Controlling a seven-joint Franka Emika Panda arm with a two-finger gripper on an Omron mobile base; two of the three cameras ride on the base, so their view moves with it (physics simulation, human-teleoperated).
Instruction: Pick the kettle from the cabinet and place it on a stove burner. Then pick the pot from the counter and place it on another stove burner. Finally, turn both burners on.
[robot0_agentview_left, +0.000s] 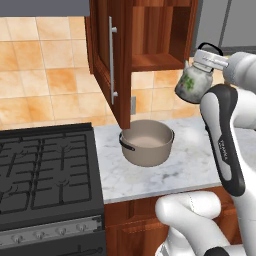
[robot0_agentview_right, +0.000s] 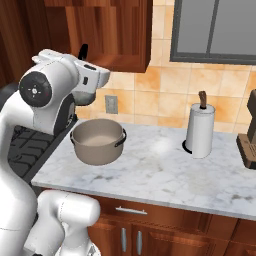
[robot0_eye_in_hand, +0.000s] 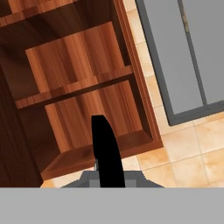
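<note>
The small kettle (robot0_agentview_left: 192, 82) with green leafy print hangs tilted in the air, right of the open cabinet (robot0_agentview_left: 155, 35) and above the counter (robot0_agentview_left: 190, 165). My gripper (robot0_agentview_left: 210, 52) is shut on its thin black handle (robot0_eye_in_hand: 104, 146), which rises in front of the cabinet's bare shelves (robot0_eye_in_hand: 83, 87) in the hand view. From the right base view my arm covers most of the kettle; its handle (robot0_agentview_right: 83, 51) sticks up behind the hand. The wide grey pot (robot0_agentview_left: 147, 142) (robot0_agentview_right: 97, 141) stands on the counter beside the black stove (robot0_agentview_left: 45, 170), whose burners (robot0_agentview_left: 60, 150) are bare.
The cabinet door (robot0_agentview_left: 107, 55) stands open over the pot's left side. A row of silver knobs (robot0_agentview_left: 50, 232) lines the stove front. A paper-towel roll (robot0_agentview_right: 200, 130) and a dark appliance (robot0_agentview_right: 247, 135) stand at the counter's right. A grey glass-fronted cabinet (robot0_agentview_right: 215, 27) hangs above them.
</note>
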